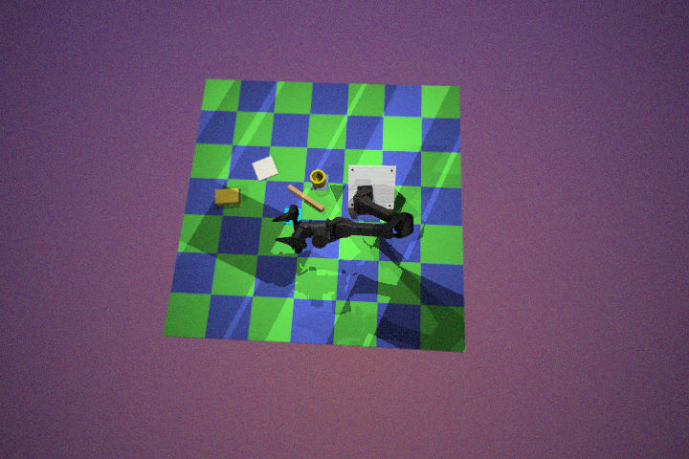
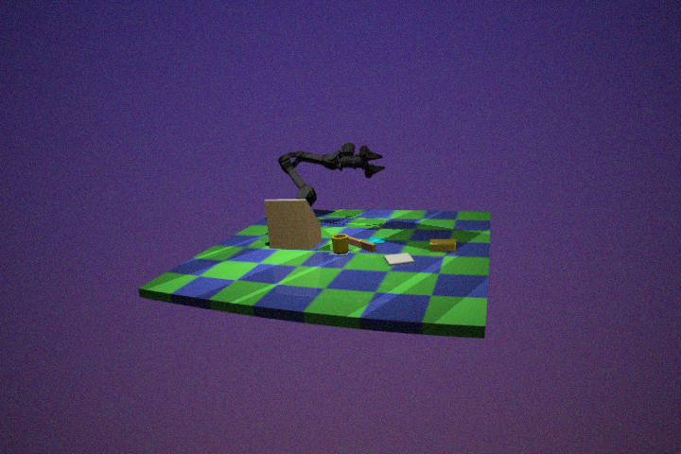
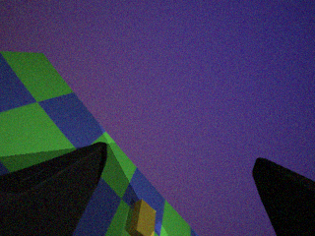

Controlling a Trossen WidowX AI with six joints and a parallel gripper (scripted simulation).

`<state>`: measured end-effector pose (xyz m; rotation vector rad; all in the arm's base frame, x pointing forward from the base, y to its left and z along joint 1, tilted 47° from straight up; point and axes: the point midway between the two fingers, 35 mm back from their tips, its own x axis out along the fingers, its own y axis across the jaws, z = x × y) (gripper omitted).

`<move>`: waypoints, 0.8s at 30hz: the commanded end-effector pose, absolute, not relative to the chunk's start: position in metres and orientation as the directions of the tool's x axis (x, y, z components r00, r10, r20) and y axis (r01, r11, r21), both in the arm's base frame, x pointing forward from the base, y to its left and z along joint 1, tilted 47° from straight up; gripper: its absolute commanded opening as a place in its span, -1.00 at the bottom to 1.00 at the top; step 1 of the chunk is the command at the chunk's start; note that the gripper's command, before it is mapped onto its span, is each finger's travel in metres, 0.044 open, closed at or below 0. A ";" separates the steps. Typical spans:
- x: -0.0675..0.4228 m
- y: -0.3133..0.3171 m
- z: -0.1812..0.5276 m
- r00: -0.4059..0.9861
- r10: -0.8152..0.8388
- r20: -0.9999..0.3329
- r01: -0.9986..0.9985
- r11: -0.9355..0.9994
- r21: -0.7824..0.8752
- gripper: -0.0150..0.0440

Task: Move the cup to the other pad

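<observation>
A yellow cup (image 1: 318,180) (image 2: 340,243) stands upright on a pale pad (image 1: 324,186) near the middle of the checkered table (image 1: 399,135) (image 2: 341,302). I cannot make out the marbles inside it. A cyan pad (image 1: 296,214) (image 2: 379,240) lies in front of the cup, partly hidden under my fingers in the top view. My gripper (image 1: 277,230) (image 2: 381,163) (image 3: 181,159) is open and empty. It hangs high above the table, well away from the cup. The wrist view shows neither the cup nor the pads.
An orange stick (image 1: 305,197) (image 2: 361,242) lies between the cup and the cyan pad. A white flat tile (image 1: 264,168) (image 2: 398,258) and a brown block (image 1: 227,196) (image 2: 442,244) (image 3: 141,220) lie further out. The arm's base block (image 1: 372,175) (image 2: 290,224) stands beside the cup.
</observation>
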<state>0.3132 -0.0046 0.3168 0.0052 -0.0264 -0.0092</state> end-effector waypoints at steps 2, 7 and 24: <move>0.320 -0.008 0.305 1.000 -0.013 -0.025 0.012 0.999 -0.040 0.69; 0.349 -0.038 0.215 0.926 -0.026 -0.377 -0.092 0.952 -0.292 0.24; 0.281 -0.096 -0.008 0.302 0.280 -0.911 -0.689 0.725 -0.005 0.07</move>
